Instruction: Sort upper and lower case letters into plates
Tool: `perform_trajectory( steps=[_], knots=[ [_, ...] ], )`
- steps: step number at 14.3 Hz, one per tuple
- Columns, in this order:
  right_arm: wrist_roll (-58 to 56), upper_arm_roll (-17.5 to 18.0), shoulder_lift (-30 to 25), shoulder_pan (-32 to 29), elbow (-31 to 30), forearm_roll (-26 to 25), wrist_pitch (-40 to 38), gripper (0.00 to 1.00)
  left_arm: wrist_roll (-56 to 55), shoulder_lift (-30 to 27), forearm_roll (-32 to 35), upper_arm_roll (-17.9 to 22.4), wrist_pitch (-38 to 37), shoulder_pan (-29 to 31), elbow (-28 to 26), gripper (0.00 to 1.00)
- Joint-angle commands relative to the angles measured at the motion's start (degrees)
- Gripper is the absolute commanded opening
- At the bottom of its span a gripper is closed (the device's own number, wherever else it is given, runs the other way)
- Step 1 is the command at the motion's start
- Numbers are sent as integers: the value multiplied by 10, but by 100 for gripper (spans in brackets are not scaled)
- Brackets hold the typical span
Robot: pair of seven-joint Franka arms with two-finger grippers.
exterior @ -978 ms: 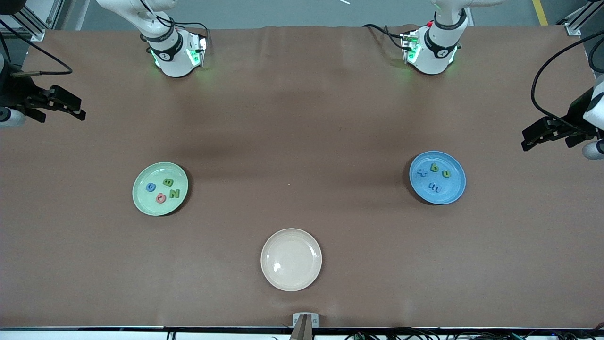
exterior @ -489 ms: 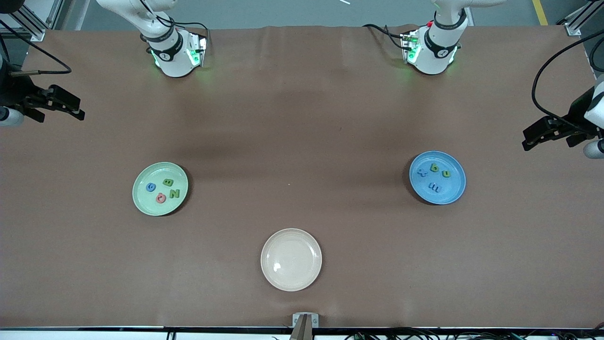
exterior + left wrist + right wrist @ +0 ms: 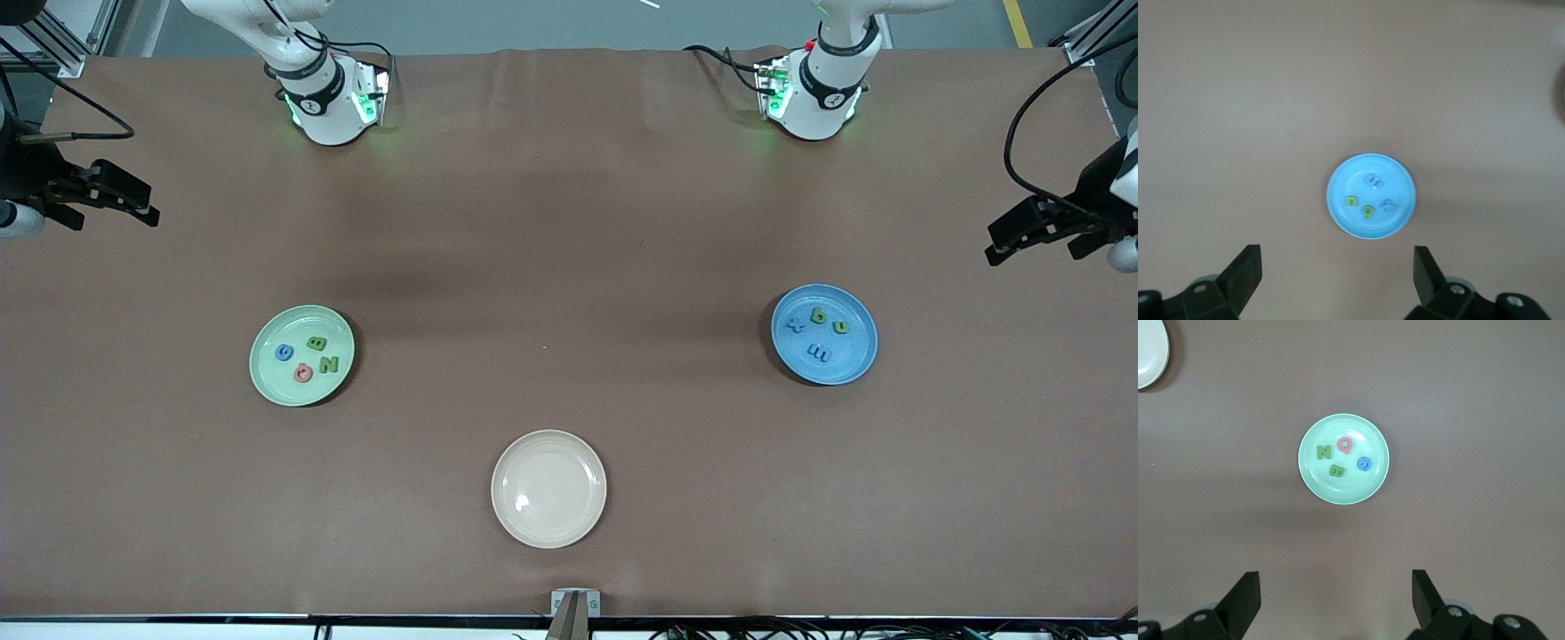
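Note:
The pale mint green plate (image 3: pixel 271 380) lies toward the right arm's end of the table and holds several upper case letters: a green N (image 3: pixel 329 364), a pink Q (image 3: pixel 303 372), a green B and a blue one. It also shows in the right wrist view (image 3: pixel 1351 488). The bright blue plate (image 3: pixel 852 357) lies toward the left arm's end and holds several lower case letters, among them a green b (image 3: pixel 818 315) and a blue m (image 3: pixel 819 353). It also shows in the left wrist view (image 3: pixel 1397 176). My right gripper (image 3: pixel 148 204) (image 3: pixel 1335 581) and my left gripper (image 3: pixel 991 248) (image 3: pixel 1337 257) are open and empty, high over bare table at the ends.
An empty cream-beige plate (image 3: pixel 548 489) lies in the middle, nearer to the front camera than both other plates. Its edge shows in the right wrist view (image 3: pixel 1148 353). The brown cloth covers the whole table, and no loose letters lie on it.
My left gripper has drifted a little toward the bases' side, away from the blue plate. The right gripper has barely moved. The plates and letters have stayed put.

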Motion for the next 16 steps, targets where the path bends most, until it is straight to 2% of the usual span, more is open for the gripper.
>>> perform_trajectory(
  steps=[1, 16],
  knots=[
    [0, 5, -11, -9, -5, 3, -1, 100, 12, -20, -21, 4, -10, 11, -18, 100],
    [4, 5, -9, -10, -5, 3, -6, 100, 44, -17, -2, 3, -16, 10, -11, 100]
  ],
)
